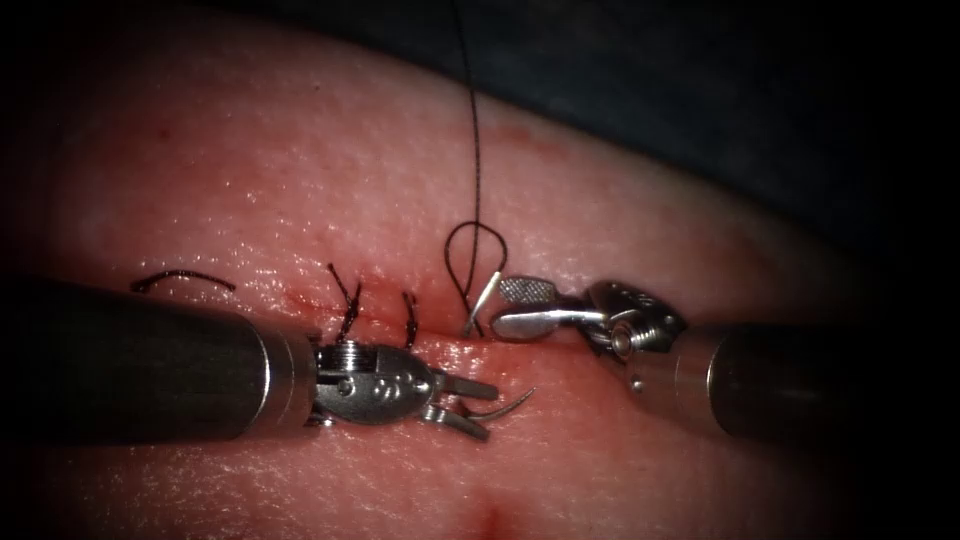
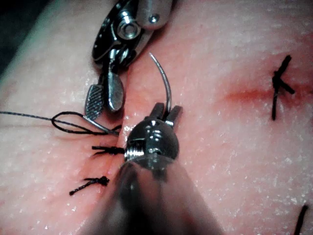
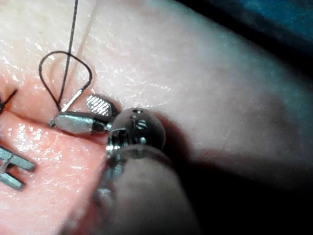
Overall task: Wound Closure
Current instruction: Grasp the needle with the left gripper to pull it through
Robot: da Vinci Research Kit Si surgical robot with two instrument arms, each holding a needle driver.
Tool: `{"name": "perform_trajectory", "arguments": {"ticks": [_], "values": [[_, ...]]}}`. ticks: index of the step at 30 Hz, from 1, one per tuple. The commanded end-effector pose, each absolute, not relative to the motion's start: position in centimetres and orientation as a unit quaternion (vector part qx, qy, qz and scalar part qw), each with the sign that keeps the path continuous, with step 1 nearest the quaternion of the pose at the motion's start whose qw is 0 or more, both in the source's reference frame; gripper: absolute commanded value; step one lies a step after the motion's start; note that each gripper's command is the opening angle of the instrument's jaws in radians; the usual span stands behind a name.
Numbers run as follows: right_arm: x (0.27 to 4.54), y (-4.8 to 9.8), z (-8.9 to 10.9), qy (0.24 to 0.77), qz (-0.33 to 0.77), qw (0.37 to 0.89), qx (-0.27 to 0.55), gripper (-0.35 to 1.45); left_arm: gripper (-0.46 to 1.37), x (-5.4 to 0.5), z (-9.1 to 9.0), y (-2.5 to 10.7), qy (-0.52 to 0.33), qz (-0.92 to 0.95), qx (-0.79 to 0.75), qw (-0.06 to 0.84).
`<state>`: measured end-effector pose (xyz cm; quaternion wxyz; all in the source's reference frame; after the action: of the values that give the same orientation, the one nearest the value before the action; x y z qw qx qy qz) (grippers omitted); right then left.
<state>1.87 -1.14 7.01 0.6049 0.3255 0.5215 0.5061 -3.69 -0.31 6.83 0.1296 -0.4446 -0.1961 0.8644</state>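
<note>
Steel left gripper (image 1: 462, 400) lies over the tissue (image 1: 300, 180) beside two knotted stitches (image 1: 345, 300), jaws parted around the needle (image 1: 505, 405) toward its point end, the curved point free above the surface and not in the tissue. At the cut (image 1: 440, 345), black thread (image 1: 476, 150) forms a loop beside the right gripper (image 1: 505, 305), whose jaws stand spread, holding nothing. Thin, stiff and slick, the needle looks best held flat across its body, clear of the point.

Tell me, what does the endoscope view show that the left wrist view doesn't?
Endoscope view: a loose curved scrap of dark thread on the pink tissue. Left wrist view: a separate dark knotted stitch in red fluid. Shared: the left tool open around the curved steel needle, partly in the tissue; the right tool open, empty; the looped dark thread.
</note>
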Motion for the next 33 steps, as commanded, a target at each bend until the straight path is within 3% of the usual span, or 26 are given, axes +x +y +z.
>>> {"name": "perform_trajectory", "arguments": {"ticks": [1,3,5,33], "values": [[1.87,-1.14,7.02,0.521,0.507,0.605,0.325,0.75,-0.06,-3.70,6.81,-0.32,-0.198,0.864,-0.444,0.129],[1.87,-1.13,7.02,0.521,0.507,0.605,0.324,0.75,-0.13,-3.71,6.80,-0.32,-0.198,0.864,-0.444,0.129],[1.86,-1.14,7.02,0.521,0.508,0.605,0.324,0.75,-0.34,-3.71,6.80,-0.32,-0.200,0.863,-0.443,0.134],[1.87,-1.14,7.01,0.521,0.510,0.605,0.322,0.74,-0.35,-3.58,6.75,-0.28,-0.242,0.851,-0.445,0.134]]}}
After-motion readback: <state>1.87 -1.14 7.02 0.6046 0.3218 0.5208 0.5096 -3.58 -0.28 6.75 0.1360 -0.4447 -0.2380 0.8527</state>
